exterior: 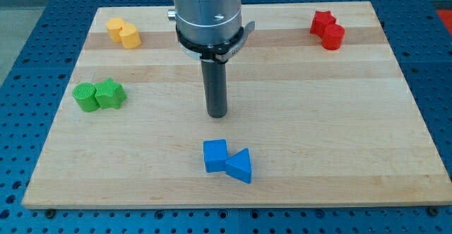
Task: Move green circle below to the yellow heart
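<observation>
Mid-board, my tip behind blue blocks.

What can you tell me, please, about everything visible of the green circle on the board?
The green circle is a short, bright green cylinder that looks like painted wood or plastic, standing flat on the wooden board near the view's left edge. Its right side touches the green star. It lies below the yellow pair, the yellow heart among them, with bare board between. My tip is well to its right, not touching it.

Single raised view, perhaps front-facing, whole board
</observation>
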You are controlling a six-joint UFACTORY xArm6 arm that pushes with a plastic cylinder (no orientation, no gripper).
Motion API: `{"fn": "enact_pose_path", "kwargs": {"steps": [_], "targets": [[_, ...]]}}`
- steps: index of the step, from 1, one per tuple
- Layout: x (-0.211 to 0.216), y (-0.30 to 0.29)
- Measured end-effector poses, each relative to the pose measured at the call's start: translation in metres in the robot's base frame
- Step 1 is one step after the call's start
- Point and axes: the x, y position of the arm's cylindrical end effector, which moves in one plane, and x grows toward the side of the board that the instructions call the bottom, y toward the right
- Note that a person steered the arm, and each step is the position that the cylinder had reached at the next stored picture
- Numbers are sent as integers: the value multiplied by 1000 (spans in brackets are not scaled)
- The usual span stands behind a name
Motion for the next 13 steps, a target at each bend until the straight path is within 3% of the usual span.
{"fn": "enact_pose_path", "kwargs": {"steps": [2,3,4,5,8,9,12,13], "targets": [[-89,-125],[-94,-149],[-89,-149],[11,-138],[30,-147],[85,-215],[85,-247],[39,-251]]}}
